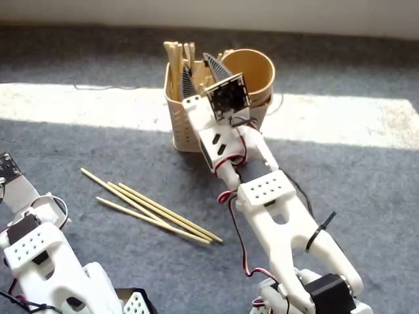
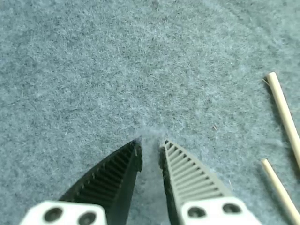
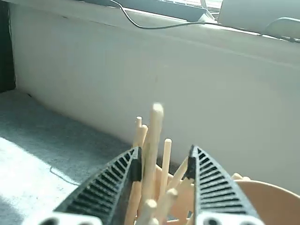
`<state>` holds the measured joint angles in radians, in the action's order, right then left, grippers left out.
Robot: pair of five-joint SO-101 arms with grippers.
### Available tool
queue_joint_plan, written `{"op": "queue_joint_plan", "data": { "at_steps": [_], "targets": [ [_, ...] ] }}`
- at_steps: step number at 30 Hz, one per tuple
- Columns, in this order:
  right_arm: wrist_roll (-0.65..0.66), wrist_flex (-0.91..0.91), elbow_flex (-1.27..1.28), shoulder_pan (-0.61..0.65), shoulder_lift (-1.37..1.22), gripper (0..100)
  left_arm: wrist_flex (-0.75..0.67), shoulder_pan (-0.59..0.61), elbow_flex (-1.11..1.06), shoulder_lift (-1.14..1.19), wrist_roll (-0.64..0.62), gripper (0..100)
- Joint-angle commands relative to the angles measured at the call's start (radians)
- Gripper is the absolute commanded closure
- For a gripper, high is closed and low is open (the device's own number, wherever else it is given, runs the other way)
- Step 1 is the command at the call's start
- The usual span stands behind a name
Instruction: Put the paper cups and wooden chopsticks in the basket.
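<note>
A cream perforated basket (image 1: 180,124) stands on the grey carpet and holds a tan paper cup (image 1: 252,69) and a bundle of upright wooden chopsticks (image 1: 177,59). My right gripper (image 1: 196,63) hovers open over the basket. In the right wrist view its fingers (image 3: 117,178) straddle the standing chopsticks (image 3: 156,131), with the cup's rim (image 3: 267,201) beside them. Several loose chopsticks (image 1: 154,210) lie on the carpet between the arms. My left gripper (image 2: 151,143) points down at bare carpet, part open and holding nothing, with two chopstick ends (image 2: 283,110) off to one side.
A sunlit band crosses the carpet (image 1: 78,104) behind the basket, and a pale wall (image 3: 140,61) rises beyond it. The left arm's white body (image 1: 39,248) sits at the near left corner. The right arm (image 1: 275,209) stretches from the near edge to the basket.
</note>
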<state>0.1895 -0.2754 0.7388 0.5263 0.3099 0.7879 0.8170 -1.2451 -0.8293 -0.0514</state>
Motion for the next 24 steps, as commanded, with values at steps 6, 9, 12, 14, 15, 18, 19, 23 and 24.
{"op": "queue_joint_plan", "data": {
  "at_steps": [6,9,12,14,15,18,19,23,24],
  "targets": [
    [0.009,0.113,0.007,0.010,0.219,80.7,-0.018,-0.030,0.030,-0.018,-0.006,93],
    [0.008,0.248,0.005,0.010,0.308,80.7,-0.018,-0.045,0.030,-0.018,-0.006,93],
    [0.008,0.326,-0.008,0.048,0.400,80.7,-0.018,-0.047,0.030,-0.018,-0.005,93],
    [0.008,0.415,-0.019,0.081,0.455,80.7,-0.018,-0.044,0.031,-0.018,-0.005,93],
    [0.008,0.460,-0.031,0.101,0.476,80.7,-0.018,-0.044,0.031,-0.018,-0.005,93],
    [0.008,0.582,-0.085,0.137,0.518,80.7,-0.018,-0.042,0.031,-0.018,-0.005,93],
    [0.008,0.615,-0.108,0.147,0.519,80.7,-0.018,-0.042,0.031,-0.018,-0.005,93],
    [0.008,0.743,-0.173,0.180,0.519,80.7,-0.018,-0.042,0.031,-0.018,-0.005,93],
    [0.008,0.766,-0.179,0.196,0.519,80.7,-0.018,-0.042,0.031,-0.018,-0.005,93]
  ]
}}
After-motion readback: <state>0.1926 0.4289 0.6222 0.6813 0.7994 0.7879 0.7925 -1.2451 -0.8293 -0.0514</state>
